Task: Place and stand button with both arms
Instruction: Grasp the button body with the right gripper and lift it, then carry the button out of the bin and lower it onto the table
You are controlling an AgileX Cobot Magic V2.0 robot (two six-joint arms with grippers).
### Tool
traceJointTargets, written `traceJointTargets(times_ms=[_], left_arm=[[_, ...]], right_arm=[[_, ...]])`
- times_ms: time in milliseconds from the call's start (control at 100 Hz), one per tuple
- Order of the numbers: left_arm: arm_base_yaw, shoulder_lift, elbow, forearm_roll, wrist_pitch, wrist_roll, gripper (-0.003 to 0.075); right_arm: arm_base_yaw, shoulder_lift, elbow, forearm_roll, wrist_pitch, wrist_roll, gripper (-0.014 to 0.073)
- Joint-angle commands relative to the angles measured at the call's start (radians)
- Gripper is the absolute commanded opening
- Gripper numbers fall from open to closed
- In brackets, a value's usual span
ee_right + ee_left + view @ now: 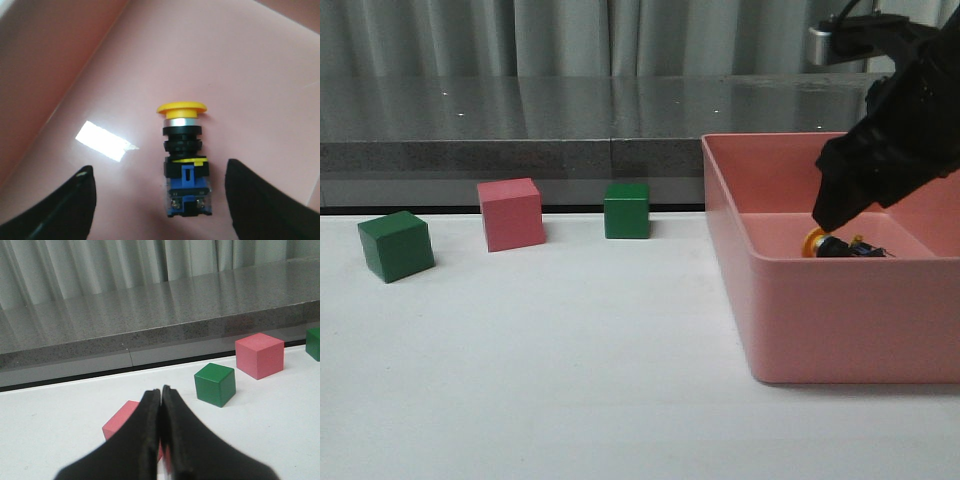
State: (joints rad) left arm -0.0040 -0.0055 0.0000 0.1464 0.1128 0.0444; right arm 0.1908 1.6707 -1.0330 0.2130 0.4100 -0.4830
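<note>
The button [185, 165] lies on its side on the floor of the pink bin [860, 320], with its yellow cap, silver ring, black body and clear-blue base all showing. In the front view only its yellow cap and dark body [835, 244] peek over the bin wall. My right gripper [159, 169] is open, with one finger on each side of the button's base and not touching it; in the front view it [832, 220] reaches down into the bin. My left gripper [161, 392] is shut and empty, well above the white table, and is out of the front view.
On the white table [570, 380] stand a green cube [396, 245], a pink cube [510, 213] and a second green cube [626, 210] left of the bin. In the left wrist view a pink cube [122, 422] sits just behind the fingers, a green cube [215, 384] beyond it. A grey counter runs along the back.
</note>
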Motion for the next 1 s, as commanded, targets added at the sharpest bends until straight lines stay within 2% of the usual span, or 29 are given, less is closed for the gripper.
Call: traceJointTargets(times_ms=[0,350,420,610,680,990], left_arm=[[0.002,-0.029,0.044,-0.01,-0.076,-0.009,-0.002],[0.002,-0.029,0.044,-0.01,-0.076,-0.009,-0.0019],[0.002,-0.029,0.044,-0.01,-0.076,-0.009,-0.002],[0.002,-0.029,0.044,-0.01,-0.076,-0.009,-0.0019],[0.002,-0.029,0.044,-0.01,-0.076,-0.009,-0.0019],[0.002,-0.029,0.044,-0.01,-0.076,-0.009,-0.002]], right_arm=[[0.0,-0.002,-0.034,-0.023,-0.057,-0.01,0.0542],[-0.01,0.115,-0.034,-0.034,-0.09,-0.01,0.0519],[-0.01,0.12,-0.034,-0.034,-0.091,-0.01,0.0438],[-0.01,0.118,-0.063,-0.033,-0.063,-0.01,0.0084],[-0.01,0.113,-0.095,-0.033,-0.024,-0.01,0.0023],[0.044,-0.017,-0.326,-0.011,0.216,-0.01,0.0023]])
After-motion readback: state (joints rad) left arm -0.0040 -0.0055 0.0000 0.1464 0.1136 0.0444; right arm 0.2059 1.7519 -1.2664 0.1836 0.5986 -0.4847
